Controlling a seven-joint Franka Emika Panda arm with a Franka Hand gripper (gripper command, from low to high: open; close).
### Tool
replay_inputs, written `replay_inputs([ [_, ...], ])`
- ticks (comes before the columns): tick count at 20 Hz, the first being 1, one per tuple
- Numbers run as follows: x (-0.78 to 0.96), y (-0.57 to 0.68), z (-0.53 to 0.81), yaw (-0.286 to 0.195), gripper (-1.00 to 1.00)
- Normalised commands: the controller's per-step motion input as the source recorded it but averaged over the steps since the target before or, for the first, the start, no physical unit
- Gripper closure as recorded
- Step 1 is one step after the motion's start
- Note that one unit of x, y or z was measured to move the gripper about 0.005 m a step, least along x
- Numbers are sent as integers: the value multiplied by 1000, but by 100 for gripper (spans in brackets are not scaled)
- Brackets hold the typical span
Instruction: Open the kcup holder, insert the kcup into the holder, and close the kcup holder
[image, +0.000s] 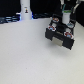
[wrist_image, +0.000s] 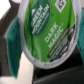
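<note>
The black kcup holder (image: 60, 34) stands on the white table at the exterior view's right. Its tray looks pulled out, with a pale front panel and red- and blue-lidded pods in the slots. My gripper (image: 66, 19) hangs straight down over the holder's back part. In the wrist view the kcup (wrist_image: 47, 32) fills the picture: a white pod with a green foil lid reading "Green Mountain Dark Magic", held close between the fingers. A teal finger pad (wrist_image: 10, 46) shows beside it. The dark holder (wrist_image: 60, 75) lies below the pod.
A white bottle-like object (image: 25, 10) with a dark mark stands at the back, toward the exterior view's left. The white tabletop (image: 25, 55) spreads in front of the holder. Dark clutter lines the back edge.
</note>
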Motion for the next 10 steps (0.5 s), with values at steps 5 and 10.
replay_inputs([
  [5,-111,38,-242,77,100],
  [10,-128,-3,-280,52,100],
])
